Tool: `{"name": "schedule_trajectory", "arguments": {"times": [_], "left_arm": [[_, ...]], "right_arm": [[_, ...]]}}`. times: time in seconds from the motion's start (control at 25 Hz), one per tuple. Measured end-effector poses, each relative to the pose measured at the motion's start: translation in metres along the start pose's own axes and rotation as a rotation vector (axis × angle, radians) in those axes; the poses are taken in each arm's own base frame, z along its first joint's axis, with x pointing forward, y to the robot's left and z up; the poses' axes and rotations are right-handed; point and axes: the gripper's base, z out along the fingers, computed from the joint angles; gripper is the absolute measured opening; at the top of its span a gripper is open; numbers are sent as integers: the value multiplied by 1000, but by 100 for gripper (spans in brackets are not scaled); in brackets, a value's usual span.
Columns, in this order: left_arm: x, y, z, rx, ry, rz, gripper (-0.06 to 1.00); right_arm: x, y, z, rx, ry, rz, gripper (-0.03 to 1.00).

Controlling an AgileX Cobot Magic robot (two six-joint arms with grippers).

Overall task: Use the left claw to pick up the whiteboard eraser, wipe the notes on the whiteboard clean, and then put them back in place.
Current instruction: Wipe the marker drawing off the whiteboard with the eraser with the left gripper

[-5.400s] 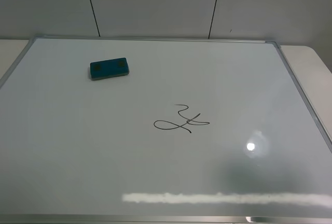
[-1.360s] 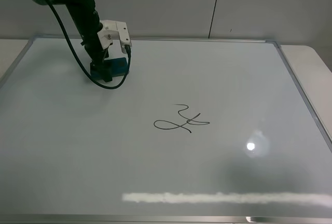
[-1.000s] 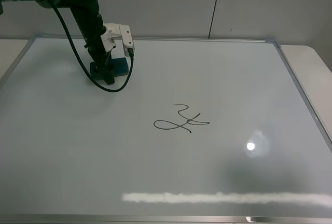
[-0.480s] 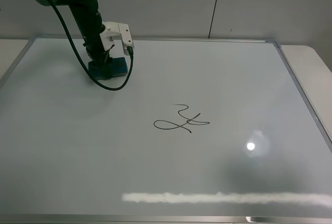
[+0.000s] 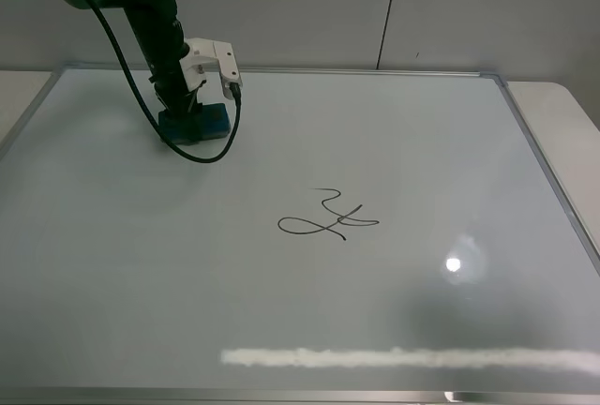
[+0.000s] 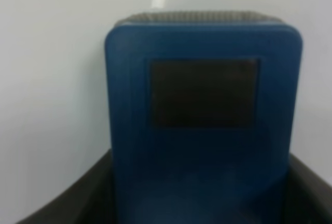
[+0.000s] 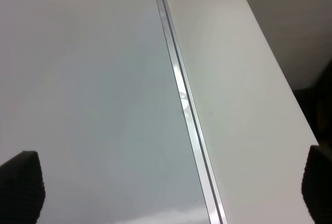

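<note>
The teal-blue whiteboard eraser lies at the far left of the whiteboard. The left claw, black with a white module, stands straight down over it. In the left wrist view the eraser fills the picture, and the black fingers press against both of its sides. The left gripper is shut on it. The notes, a thin black squiggle, sit at the middle of the board, well to the right of the eraser. My right gripper is open and empty over the board's right edge.
The board's silver frame runs along its right side, with a bare white tabletop beyond it. A grey panelled wall stands behind the board. A black cable loops from the left arm down to the board.
The left arm came in over the empty board and went down onto the eraser. Over the last second its fingers closed around the eraser, which shifted slightly. The notes are unchanged.
</note>
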Motion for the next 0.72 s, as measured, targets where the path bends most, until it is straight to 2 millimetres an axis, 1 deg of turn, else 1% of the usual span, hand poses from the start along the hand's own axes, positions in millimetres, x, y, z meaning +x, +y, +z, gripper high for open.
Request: {"name": "schedule_trajectory", "arguments": {"times": [0.16, 0.28, 0.4, 0.52, 0.6, 0.72], "left_arm": [[0, 0, -4, -3, -1, -2, 55], [0, -1, -11, 1, 3, -17, 55], [1, -3, -20, 13, 14, -53, 55], [0, -11, -28, 56, 47, -120, 55], [-4, -16, -34, 65, 57, -193, 55], [-17, -25, -43, 50, 49, -287, 55]], "right_arm": [[0, 0, 0, 0, 0, 0, 99], [0, 0, 0, 0, 0, 0, 99], [0, 0, 0, 0, 0, 0, 99], [0, 0, 0, 0, 0, 0, 99], [0, 0, 0, 0, 0, 0, 99], [0, 0, 0, 0, 0, 0, 99]]}}
